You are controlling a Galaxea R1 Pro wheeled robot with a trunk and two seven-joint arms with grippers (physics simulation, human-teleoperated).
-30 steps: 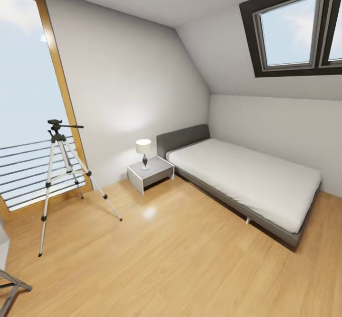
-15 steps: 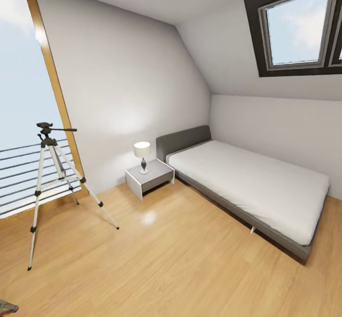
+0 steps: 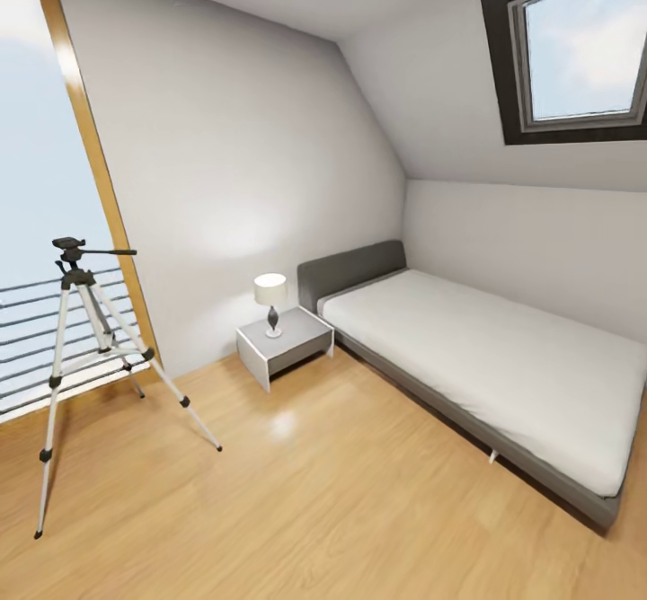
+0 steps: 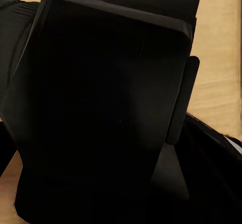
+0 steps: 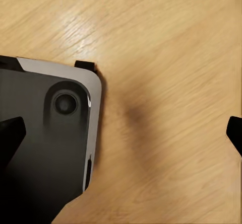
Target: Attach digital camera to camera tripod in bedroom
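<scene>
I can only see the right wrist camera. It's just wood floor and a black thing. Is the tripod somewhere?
Observer: Yes. In the head view the camera tripod stands on the wood floor by the tall window, off to the robot's left.
Operator: Is anything on top of it?
Observer: No. Its black top plate is bare, with the pan handle sticking out sideways.
Operator: What else is in the room?
Observer: A low grey bed lies along the far wall, with a nightstand and a small lamp between it and the tripod.
</scene>
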